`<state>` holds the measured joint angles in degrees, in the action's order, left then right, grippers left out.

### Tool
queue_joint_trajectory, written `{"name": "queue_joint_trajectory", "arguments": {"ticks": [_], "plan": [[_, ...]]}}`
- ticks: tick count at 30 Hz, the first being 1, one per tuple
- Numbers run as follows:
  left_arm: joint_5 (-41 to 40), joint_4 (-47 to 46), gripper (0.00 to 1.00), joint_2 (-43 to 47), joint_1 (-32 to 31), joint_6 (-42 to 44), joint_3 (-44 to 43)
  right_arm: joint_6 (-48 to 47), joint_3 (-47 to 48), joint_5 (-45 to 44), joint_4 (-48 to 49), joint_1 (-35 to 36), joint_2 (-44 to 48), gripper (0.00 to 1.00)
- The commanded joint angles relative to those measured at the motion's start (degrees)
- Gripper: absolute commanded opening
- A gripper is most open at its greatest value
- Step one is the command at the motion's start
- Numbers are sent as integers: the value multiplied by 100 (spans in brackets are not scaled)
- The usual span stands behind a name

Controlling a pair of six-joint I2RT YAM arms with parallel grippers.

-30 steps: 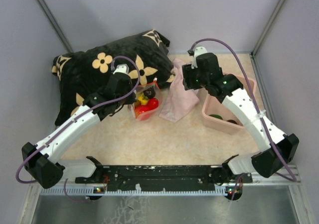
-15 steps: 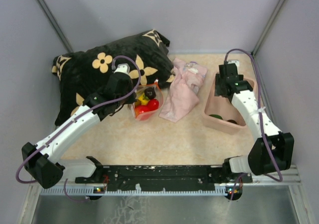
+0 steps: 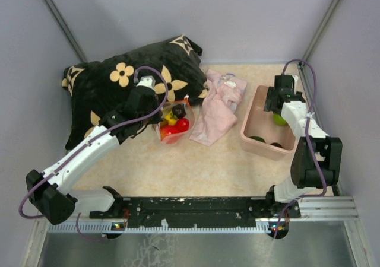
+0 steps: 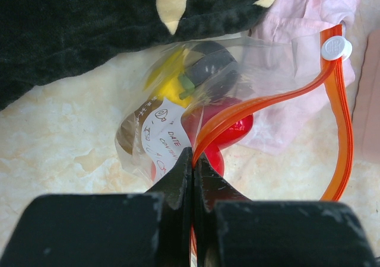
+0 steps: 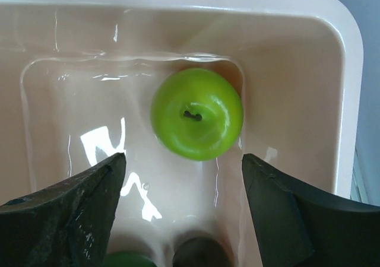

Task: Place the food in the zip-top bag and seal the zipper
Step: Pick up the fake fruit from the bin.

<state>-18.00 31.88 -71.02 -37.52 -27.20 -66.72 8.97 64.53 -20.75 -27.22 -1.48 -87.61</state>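
The clear zip-top bag [image 3: 172, 123] lies in front of the pillow with red, yellow and dark toy fruits inside; it also shows in the left wrist view [image 4: 196, 95]. My left gripper [image 4: 193, 160] is shut on the orange-red zipper strip [image 4: 267, 104], whose white slider [image 4: 336, 47] sits at the far end. My right gripper [image 5: 183, 166] is open above the pink bin [image 5: 178, 0], over a lime green apple [image 5: 196, 114]. A second green fruit [image 5: 127, 260] and a dark brown one [image 5: 202, 255] lie nearer in the bin.
A black pillow with cream flowers [image 3: 119, 83] lies at the back left, touching the bag. A pale pink cloth [image 3: 217, 104] lies between the bag and the bin [image 3: 247, 130]. Grey walls enclose the table.
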Motion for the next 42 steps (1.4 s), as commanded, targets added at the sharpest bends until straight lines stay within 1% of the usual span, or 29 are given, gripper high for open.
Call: {"name": "queue_joint_trajectory", "arguments": {"ticks": [1,6,10,17,25,35,37,39,42], "plan": [[8,-147,0,78,-2,38,-77,-81,92,98,599,-215,-153,82],[0,-147,0,13,-2,73,-104,-145,105,305,799,-396,-436,86],[-8,-143,0,-46,-1,101,-158,-172,220,390,699,-412,-645,88],[-28,-134,0,-90,-5,105,-173,-137,61,437,768,-569,-930,91],[-37,-120,0,-129,-4,111,-170,-168,-116,714,1097,-602,-1018,92],[-28,-107,0,-121,-6,92,-157,-149,-208,733,1300,-603,-1161,92],[-7,-103,0,-122,-1,89,-162,-146,-204,748,1304,-608,-1170,91],[22,-89,0,-118,-3,84,-171,-146,-173,763,1237,-605,-1137,86],[33,-70,0,-96,-1,75,-185,-114,-202,767,1213,-605,-897,81]]}}
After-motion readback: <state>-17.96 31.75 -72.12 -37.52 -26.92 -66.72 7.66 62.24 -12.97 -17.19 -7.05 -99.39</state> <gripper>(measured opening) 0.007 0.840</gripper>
